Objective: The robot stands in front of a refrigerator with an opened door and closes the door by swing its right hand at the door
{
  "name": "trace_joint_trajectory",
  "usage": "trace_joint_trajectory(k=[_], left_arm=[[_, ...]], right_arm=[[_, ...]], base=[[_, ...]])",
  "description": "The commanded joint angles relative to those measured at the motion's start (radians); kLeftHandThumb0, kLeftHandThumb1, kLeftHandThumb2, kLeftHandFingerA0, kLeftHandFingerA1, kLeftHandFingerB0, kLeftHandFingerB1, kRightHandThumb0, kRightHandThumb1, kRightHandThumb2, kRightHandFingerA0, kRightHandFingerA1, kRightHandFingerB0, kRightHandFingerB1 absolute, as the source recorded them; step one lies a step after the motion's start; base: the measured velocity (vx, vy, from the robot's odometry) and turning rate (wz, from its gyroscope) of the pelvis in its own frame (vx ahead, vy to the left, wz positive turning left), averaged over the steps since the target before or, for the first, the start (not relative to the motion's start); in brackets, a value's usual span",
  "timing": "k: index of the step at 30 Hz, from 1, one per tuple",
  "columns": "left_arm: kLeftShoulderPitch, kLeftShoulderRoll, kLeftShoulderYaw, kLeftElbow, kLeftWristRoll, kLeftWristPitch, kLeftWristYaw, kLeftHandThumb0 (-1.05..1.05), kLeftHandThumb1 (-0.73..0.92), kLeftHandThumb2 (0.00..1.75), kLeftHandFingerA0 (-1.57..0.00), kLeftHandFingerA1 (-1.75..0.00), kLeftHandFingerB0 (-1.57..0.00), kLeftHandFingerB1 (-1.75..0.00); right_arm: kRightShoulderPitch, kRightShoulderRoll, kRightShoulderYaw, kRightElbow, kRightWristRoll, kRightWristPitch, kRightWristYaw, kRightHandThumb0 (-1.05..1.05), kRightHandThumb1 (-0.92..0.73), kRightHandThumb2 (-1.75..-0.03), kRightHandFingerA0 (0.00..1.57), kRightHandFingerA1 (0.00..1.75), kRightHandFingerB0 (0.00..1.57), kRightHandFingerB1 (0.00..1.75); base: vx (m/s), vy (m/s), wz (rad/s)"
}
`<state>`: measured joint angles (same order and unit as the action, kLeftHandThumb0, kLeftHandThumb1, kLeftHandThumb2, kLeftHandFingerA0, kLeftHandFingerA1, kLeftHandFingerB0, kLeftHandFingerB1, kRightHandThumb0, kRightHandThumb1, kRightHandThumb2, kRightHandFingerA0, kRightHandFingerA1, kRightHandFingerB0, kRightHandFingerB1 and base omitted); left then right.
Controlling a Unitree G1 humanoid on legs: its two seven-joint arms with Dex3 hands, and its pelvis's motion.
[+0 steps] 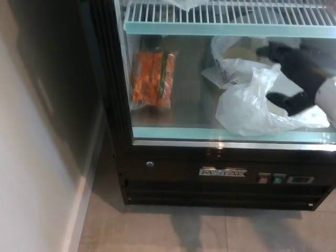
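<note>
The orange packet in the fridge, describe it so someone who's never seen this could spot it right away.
Look through the glass door of the black refrigerator to the shelf under the white wire rack. The packet of carrots leans at the far left end, the only orange item; its neighbours to the right are white plastic bags.

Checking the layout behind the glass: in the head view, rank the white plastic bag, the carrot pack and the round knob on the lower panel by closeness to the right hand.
1. White plastic bag, directly behind the right hand.
2. Carrot pack, far left on the shelf.
3. Round knob, lower left panel.
</note>
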<state>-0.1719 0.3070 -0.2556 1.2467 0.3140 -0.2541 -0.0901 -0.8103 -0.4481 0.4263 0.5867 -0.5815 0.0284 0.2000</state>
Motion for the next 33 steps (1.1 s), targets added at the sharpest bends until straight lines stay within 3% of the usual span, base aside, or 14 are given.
trace_joint_trajectory(k=[1, 5, 6, 7, 8, 14, 20, 21, 29, 33], left_arm=[[0.019, 0.022, -0.007, 0.008, 0.021, -0.025, 0.017, -0.45, 0.73, 0.62, -0.48, -0.38, -0.42, -0.35], [0.017, 0.022, -0.008, 0.006, 0.019, -0.021, 0.013, -0.47, 0.74, 0.62, -0.45, -0.37, -0.4, -0.34], [0.013, 0.024, -0.008, 0.006, 0.018, -0.016, 0.012, -0.45, 0.6, 0.94, -0.4, -0.55, -0.28, -0.48], [0.009, 0.025, -0.008, 0.007, 0.017, -0.011, 0.012, -0.45, 0.6, 0.94, -0.4, -0.55, -0.28, -0.48], [0.008, 0.026, -0.008, 0.007, 0.017, -0.012, 0.013, -0.47, 0.74, 0.62, -0.45, -0.37, -0.39, -0.34], [0.013, 0.028, -0.004, 0.008, 0.013, -0.025, 0.014, -0.44, 0.73, 0.62, -0.47, -0.38, -0.41, -0.35], [-0.004, 0.034, -0.004, 0.011, 0.016, -0.015, 0.012, -0.49, 0.74, 0.63, -0.45, -0.37, -0.4, -0.34], [-0.007, 0.035, -0.001, 0.013, 0.013, -0.014, 0.006, -0.46, 0.6, 0.94, -0.4, -0.55, -0.28, -0.48], [-0.01, 0.039, -0.006, 0.016, 0.016, -0.022, -0.001, -0.47, 0.61, 0.94, -0.39, -0.54, -0.27, -0.47], [-0.013, 0.031, -0.005, 0.018, 0.014, -0.012, 0.001, -0.5, 0.61, 0.92, -0.38, -0.52, -0.28, -0.46]], right_arm=[[0.176, -0.05, 0.016, -0.208, 0.008, -0.076, 0.058, -0.34, -0.54, -1.08, 0.0, 0.48, 0.0, 0.46], [0.284, -0.055, 0.004, -0.324, 0.015, -0.094, 0.038, -0.34, -0.53, -1.07, 0.0, 0.48, 0.0, 0.46], [0.367, -0.056, 0.003, -0.396, 0.02, -0.111, 0.024, -0.34, -0.54, -1.08, 0.01, 0.48, 0.01, 0.46], [0.438, -0.056, 0.004, -0.455, 0.024, -0.13, 0.014, -0.34, -0.54, -1.08, 0.01, 0.48, 0.01, 0.46], [0.476, -0.055, 0.001, -0.481, 0.027, -0.136, 0.009, -0.63, -0.82, -0.65, 0.18, 0.28, 0.21, 0.28], [0.703, -0.044, -0.006, -0.51, 0.02, -0.188, -0.068, -0.63, -0.82, -0.65, 0.19, 0.29, 0.22, 0.29], [0.852, -0.018, -0.055, -0.316, 0.038, -0.231, -0.181, -0.62, -0.8, -0.64, 0.2, 0.28, 0.19, 0.27], [0.866, -0.01, -0.07, -0.23, 0.043, -0.243, -0.215, -0.63, -0.8, -0.65, 0.2, 0.29, 0.19, 0.27], [0.85, 0.024, -0.119, 0.093, 0.062, -0.286, -0.292, -0.64, -0.83, -0.66, 0.22, 0.3, 0.2, 0.27], [0.806, 0.033, -0.135, 0.398, 0.061, -0.271, -0.366, -0.61, -0.81, -0.65, 0.27, 0.3, 0.25, 0.29]], base=[[0.0, 0.0, 0.0], [0.0, 0.0, 0.0], [0.0, 0.0, 0.0], [0.0, 0.0, 0.0], [0.0, 0.0, 0.0], [0.0, 0.0, 0.0], [0.0, 0.0, 0.0], [0.0, 0.0, 0.0], [0.0, 0.0, 0.0], [0.0, 0.0, 0.0]])
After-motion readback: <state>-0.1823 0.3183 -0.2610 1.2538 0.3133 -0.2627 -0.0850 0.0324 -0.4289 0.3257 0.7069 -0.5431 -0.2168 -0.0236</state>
